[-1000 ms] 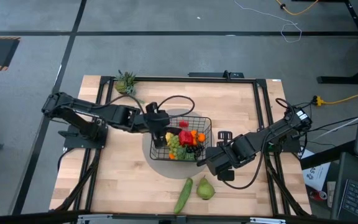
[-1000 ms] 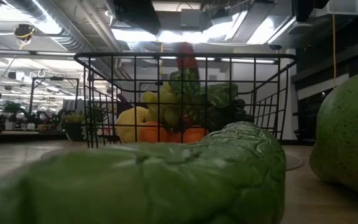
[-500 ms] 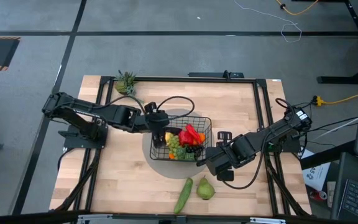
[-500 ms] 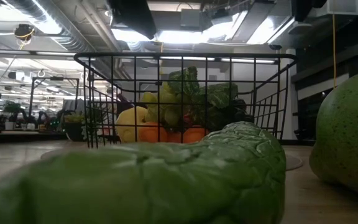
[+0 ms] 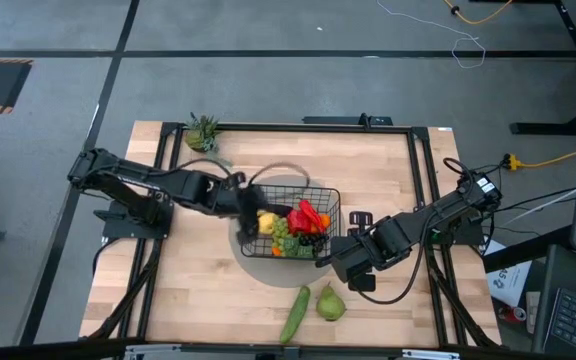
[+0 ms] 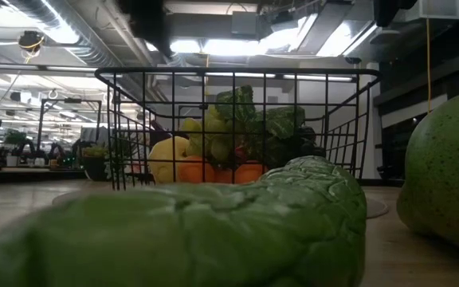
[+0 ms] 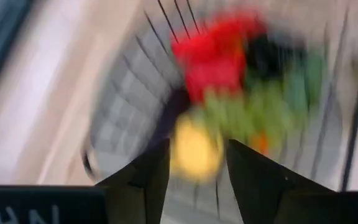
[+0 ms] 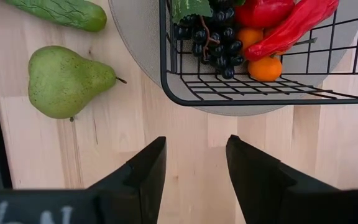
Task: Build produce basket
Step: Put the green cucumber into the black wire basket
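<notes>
Black wire basket (image 5: 290, 222) is nearly full; left claw (image 7: 194, 163), open and empty, should clear the rim cleanly before fetching the cucumber (image 5: 295, 313); right claw (image 8: 194, 163) waits open.

Overhead, table-level and two wrist cameras, all sharing the basket (image 5: 290, 222) from different sides.

Basket (image 5: 290, 222) sat mid-bench, top open, left tool (image 5: 245, 205) over its left rim. Right tool (image 5: 340, 262) crowded its near-right corner. Cucumber (image 5: 295, 312) and pear (image 5: 330, 303) blocked the front; bench (image 5: 388, 170) behind was open.
</notes>
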You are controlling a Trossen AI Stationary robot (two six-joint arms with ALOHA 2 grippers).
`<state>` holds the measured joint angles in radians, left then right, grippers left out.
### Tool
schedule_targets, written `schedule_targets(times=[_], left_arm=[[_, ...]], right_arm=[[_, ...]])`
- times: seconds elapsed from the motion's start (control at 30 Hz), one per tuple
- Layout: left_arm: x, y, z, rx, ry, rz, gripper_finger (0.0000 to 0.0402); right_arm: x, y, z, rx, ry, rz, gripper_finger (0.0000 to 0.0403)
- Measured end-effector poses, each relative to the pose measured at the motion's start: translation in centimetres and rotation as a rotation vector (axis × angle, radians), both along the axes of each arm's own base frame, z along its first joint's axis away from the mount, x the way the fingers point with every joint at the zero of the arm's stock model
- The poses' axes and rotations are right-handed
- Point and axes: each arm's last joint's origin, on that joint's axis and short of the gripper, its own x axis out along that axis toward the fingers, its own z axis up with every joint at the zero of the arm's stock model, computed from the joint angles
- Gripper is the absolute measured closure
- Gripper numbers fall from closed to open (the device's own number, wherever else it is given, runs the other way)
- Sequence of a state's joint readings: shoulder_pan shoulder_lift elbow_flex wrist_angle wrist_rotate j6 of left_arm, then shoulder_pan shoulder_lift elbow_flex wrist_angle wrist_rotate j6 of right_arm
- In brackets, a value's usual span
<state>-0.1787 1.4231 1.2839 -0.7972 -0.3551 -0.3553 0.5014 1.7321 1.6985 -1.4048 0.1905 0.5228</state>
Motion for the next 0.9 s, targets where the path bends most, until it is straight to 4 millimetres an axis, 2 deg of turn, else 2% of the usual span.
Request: schedule_targets(times=[0.17,0.33,0.5,0.7,0.9], left_arm=[[-2.5,0.4,-0.9,0.007,0.24,0.045,0.0249],[-3.7,0.3,-1.1,0.017,0.347,0.025,0.025],[-5.2,0.0,0.1,0.023,0.325,-0.004,0.0248],[-8.7,-0.1,2.5,0.137,0.193,-0.056,0.0249],[-12.5,1.0,2.4,0.085,-0.091,-0.012,0.025]], right_arm=[[0.0,0.0,0.0,0.0,0.0,0.0,0.0234],[0.0,0.0,0.0,0.001,-0.003,0.0,0.0234],[0.1,0.0,0.0,0.004,-0.009,0.0,0.0234],[0.1,0.0,0.0,0.004,-0.009,0.0,0.0234],[0.3,0.1,0.0,0.013,-0.027,0.002,0.0234]])
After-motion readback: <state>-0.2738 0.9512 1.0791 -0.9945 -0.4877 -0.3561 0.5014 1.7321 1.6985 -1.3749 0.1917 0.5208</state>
